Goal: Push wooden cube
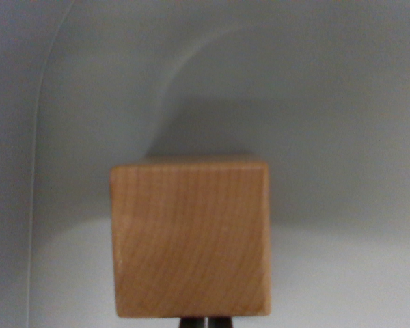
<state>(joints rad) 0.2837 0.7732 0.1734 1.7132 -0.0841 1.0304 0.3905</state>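
A light wooden cube (190, 239) with visible grain fills the lower middle of the wrist view and rests on a pale grey surface (342, 137). Its top face points at the camera. At the very bottom edge, just below the cube, the dark tips of my gripper (207, 322) peek out. They stand close together with only a thin light line between them and nothing held. The tips sit right against the cube's near side, which hides most of them. I cannot tell whether they touch it.
A thin curved seam (35, 137) runs down the wrist view's left, marking an edge in the grey surface. A soft shadow (205, 130) lies beyond the cube. The pale grey surface continues beyond the cube and on the wrist view's right.
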